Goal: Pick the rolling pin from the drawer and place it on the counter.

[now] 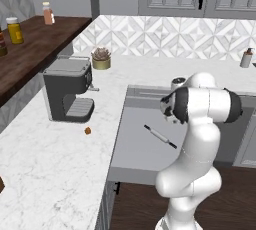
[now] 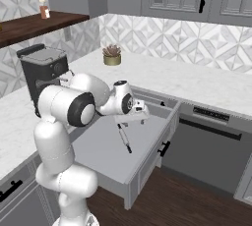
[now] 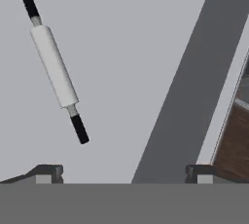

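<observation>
The white marble L-shaped counter [image 1: 45, 159] carries a dark grey coffee machine [image 1: 67, 94] near its left edge and a small potted succulent [image 1: 101, 58] towards the back corner. The wide shallow grey drawer [image 2: 106, 157] stands pulled out. The slim grey-white rolling pin with dark handles [image 3: 53, 65] lies flat near the middle of the drawer floor. The two-finger gripper [image 3: 124, 172] hovers above the drawer floor, its fingers spread wide and holding nothing.

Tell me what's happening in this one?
A white robot arm is going after the rolling pin, which lies flat on the floor of the open drawer. The gripper hovers above the drawer with its jaws open and empty, off to one side of the pin. Nothing has been moved to the marble counter yet.
</observation>
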